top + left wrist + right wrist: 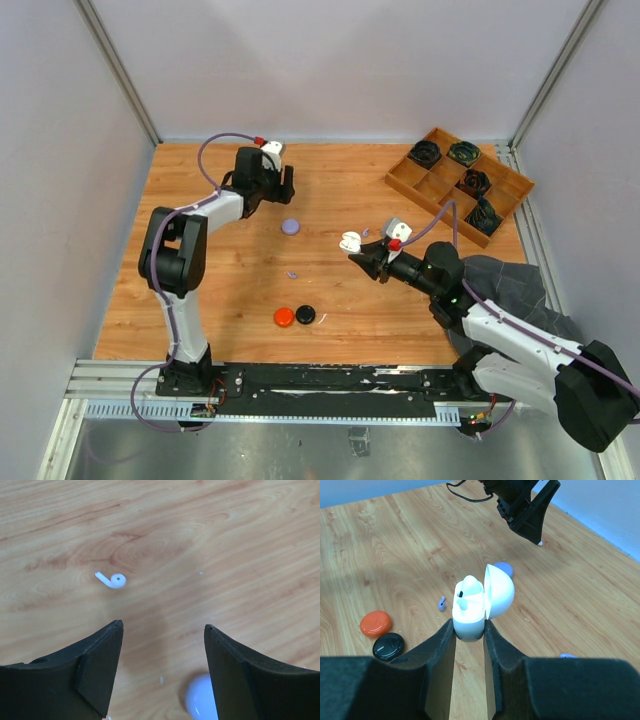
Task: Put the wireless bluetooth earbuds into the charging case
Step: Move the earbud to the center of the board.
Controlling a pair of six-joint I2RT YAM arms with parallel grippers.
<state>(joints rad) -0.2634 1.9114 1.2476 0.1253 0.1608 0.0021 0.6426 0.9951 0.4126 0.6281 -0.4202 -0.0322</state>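
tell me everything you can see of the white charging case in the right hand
The white charging case is a small, glossy, rounded plastic shell, standing upright with its hinged lid swung open to the side. One white earbud with a dark spot seems to sit in a slot; the slot beside it looks empty. The right hand is shut on its lower body, one finger on each side. Its base is held clear of the wooden table.

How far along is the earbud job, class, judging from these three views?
Done: the white case is open, one white bud apparently seated. In hand: the right gripper clamps the case; the open left gripper hovers by a loose white earbud. Left: seating it, and the two purple buds.
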